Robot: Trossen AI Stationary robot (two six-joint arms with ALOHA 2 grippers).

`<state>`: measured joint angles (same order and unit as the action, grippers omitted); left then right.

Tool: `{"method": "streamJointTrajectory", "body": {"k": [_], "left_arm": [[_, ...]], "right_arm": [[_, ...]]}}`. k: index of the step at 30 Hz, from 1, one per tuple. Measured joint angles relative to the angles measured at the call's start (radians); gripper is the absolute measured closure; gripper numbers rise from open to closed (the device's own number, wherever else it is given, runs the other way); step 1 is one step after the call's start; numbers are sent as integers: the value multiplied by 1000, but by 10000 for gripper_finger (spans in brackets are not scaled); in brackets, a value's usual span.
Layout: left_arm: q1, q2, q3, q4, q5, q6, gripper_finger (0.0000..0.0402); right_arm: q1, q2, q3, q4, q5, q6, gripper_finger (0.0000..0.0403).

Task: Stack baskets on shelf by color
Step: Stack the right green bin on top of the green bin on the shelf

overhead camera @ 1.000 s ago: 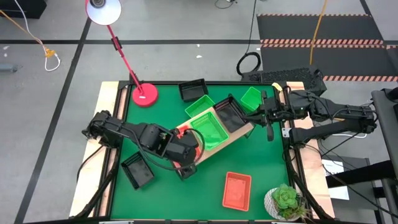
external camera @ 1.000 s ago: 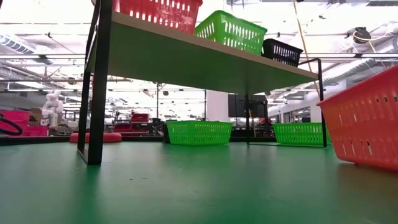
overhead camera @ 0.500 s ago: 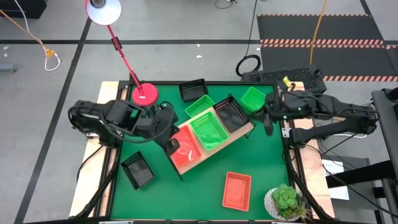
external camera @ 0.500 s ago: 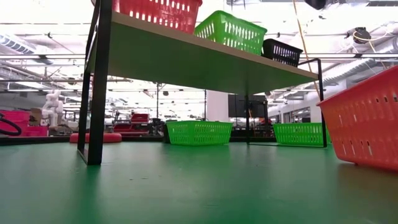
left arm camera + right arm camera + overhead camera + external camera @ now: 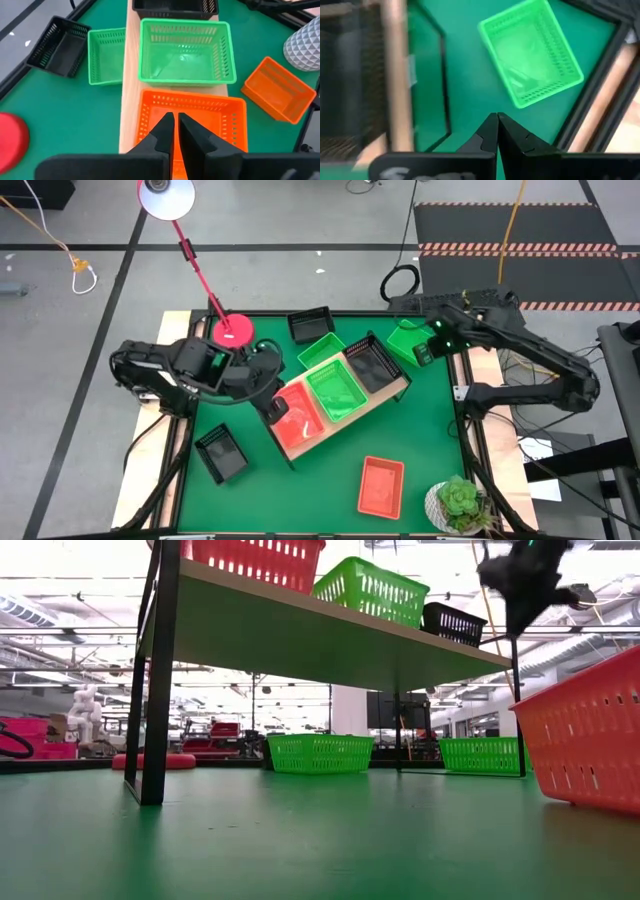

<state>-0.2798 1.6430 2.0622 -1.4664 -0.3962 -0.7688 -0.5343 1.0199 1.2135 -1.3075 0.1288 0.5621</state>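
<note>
Hovering left gripper (image 5: 174,131), orange basket (image 5: 192,120) on shelf (image 5: 129,100)

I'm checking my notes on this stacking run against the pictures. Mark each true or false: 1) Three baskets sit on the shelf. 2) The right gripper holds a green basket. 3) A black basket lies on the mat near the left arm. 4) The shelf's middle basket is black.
1) True: an orange-red basket, a green basket and a black basket stand on the shelf.
2) False: the right gripper is shut and empty, beside a loose green basket.
3) True: a black basket on the mat.
4) False: it is green.
</note>
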Motion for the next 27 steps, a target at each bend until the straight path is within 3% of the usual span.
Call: {"method": "streamJointTrajectory", "body": {"k": [8, 12, 21, 27], "left_arm": [[-10, -9, -127, 33, 74, -44, 376], [-10, -7, -154, 65, 81, -63, 376], [-3, -8, -154, 80, 55, -70, 376], [26, -8, -154, 79, 54, -10, 376]], "right_arm": [[-259, 59, -76, 42, -6, 85, 362], [-342, 56, -152, 137, -101, 108, 328], [-395, 56, -330, 234, -135, 361, 245], [-395, 58, -391, 316, -115, 470, 228]]}}
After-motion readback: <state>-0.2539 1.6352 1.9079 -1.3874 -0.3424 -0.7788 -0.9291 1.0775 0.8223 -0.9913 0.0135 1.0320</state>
